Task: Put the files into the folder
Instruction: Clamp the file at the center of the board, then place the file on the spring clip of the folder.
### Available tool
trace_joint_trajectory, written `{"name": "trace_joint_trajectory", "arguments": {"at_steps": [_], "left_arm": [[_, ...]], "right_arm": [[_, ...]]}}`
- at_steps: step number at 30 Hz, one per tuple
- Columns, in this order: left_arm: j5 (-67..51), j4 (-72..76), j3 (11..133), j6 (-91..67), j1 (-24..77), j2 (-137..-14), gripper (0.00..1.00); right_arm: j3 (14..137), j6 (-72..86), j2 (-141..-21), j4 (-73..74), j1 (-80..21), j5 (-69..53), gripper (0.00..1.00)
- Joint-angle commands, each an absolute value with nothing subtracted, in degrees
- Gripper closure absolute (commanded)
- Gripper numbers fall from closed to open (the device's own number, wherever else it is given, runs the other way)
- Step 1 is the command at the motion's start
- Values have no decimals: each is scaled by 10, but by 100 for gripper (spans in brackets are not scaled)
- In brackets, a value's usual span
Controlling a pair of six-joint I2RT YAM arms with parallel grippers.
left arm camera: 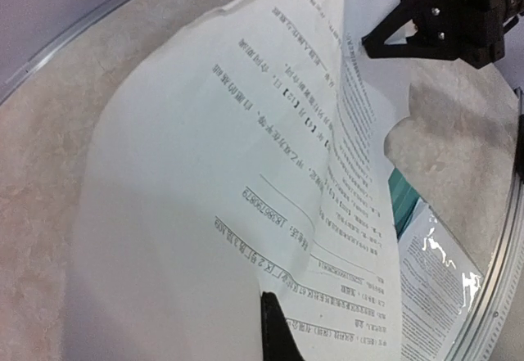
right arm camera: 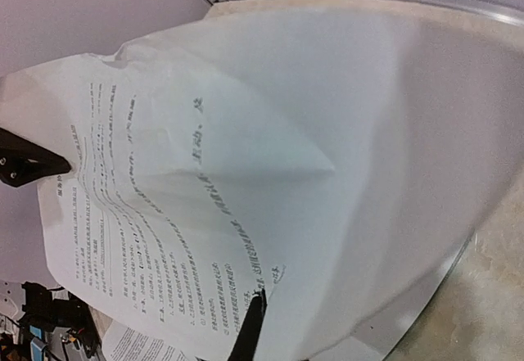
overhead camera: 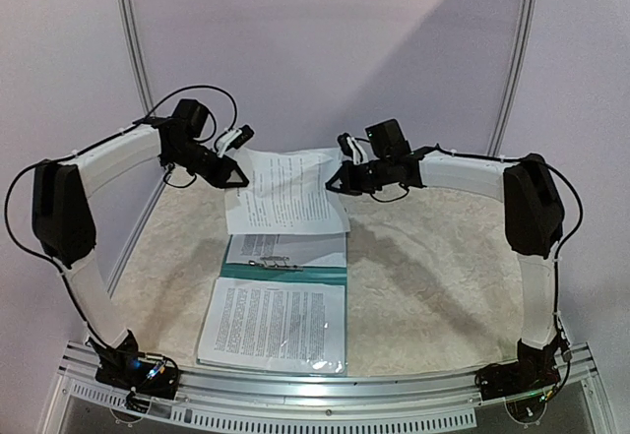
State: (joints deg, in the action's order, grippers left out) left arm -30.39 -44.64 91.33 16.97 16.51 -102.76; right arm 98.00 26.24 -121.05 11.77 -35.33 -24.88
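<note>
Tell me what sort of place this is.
Probably a robot test cell, not an office: two arms bolted to an aluminium rail, a plain lilac backdrop behind a cloth-covered table, with a teal folder and printed sheets as props.

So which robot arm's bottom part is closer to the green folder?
Left. The left base stands just beside the folder's near left corner. The right base stands well off to the folder's right, across a stretch of the mat.
</note>
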Motion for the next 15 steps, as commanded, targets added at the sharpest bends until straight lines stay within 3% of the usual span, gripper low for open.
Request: {"name": "trace_joint_trajectory", "arguments": {"at_steps": [1, 15], "left_arm": [[-313, -411, 922, 192, 147, -1093, 100], [-313, -368, 940, 209, 141, -1206, 100]], "right_arm": [[996, 306, -1256, 119, -336, -279, 100], [1008, 362, -1333, 118, -329, -294, 100]]}}
